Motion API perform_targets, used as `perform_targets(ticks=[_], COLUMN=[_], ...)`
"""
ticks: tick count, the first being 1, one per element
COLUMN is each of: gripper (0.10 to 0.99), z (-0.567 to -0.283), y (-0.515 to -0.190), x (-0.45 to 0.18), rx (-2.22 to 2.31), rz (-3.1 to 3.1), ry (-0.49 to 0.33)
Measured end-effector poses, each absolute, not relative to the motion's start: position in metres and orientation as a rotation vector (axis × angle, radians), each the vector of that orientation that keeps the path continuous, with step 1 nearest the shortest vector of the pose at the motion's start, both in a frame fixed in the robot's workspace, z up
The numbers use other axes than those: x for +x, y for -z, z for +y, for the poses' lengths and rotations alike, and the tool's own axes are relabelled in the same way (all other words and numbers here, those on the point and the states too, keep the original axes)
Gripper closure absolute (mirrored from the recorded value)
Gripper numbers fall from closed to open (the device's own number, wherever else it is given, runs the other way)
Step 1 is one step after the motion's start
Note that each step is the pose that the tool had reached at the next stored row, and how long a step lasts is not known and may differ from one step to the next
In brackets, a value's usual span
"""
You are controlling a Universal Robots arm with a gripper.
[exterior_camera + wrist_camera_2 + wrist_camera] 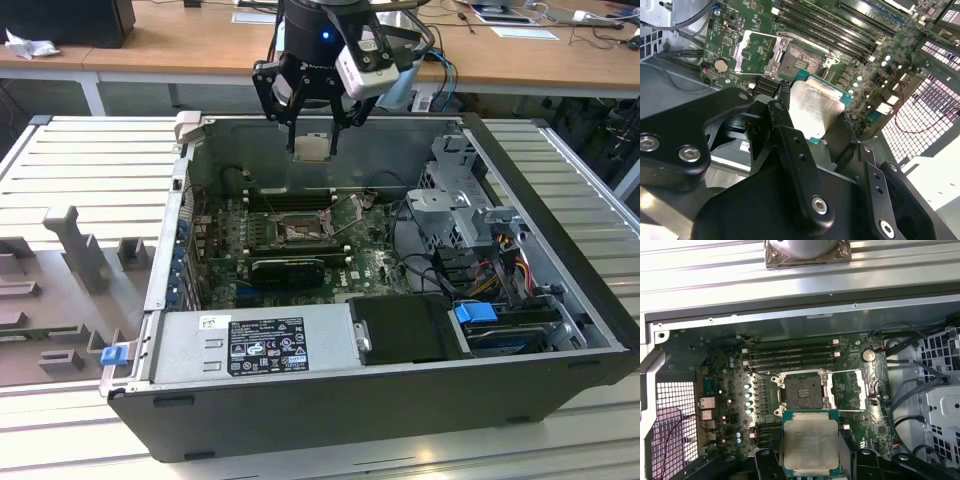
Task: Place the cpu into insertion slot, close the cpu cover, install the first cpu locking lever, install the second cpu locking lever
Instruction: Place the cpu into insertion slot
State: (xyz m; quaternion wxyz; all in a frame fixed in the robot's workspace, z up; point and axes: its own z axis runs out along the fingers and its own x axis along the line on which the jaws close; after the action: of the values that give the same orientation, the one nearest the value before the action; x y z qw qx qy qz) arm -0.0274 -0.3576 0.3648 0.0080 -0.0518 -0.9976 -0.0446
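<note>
- The computer case (560, 300) lies open on its side, with the green board at its bottom.
- In the first wrist view, long black memory slots (790, 354) run just beside the insertion slot (802, 391). A coin battery (868, 354) sits near the far corner.
- A black graphics card (285, 268) lies on the slot's other side. Loose cables (500, 250) crowd the drive end.
- The cpu cover (852, 390) is swung off the socket. The brownish pin field is bare.
- The arm reaches down from above the case's back wall.
- The gripper (312, 152) hangs over the board, and its black fingers (790, 145) clamp the cpu (815, 107) by two edges.
- The cpu hangs well above the slot.
</note>
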Motion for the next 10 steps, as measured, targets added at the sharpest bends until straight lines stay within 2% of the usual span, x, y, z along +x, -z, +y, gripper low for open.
perform_targets(ticks=[10], gripper=[0.557], z=[-0.3576], y=[-0.3648], x=[-0.0274], rx=[-0.197], rz=[-3.117], ry=[0.140])
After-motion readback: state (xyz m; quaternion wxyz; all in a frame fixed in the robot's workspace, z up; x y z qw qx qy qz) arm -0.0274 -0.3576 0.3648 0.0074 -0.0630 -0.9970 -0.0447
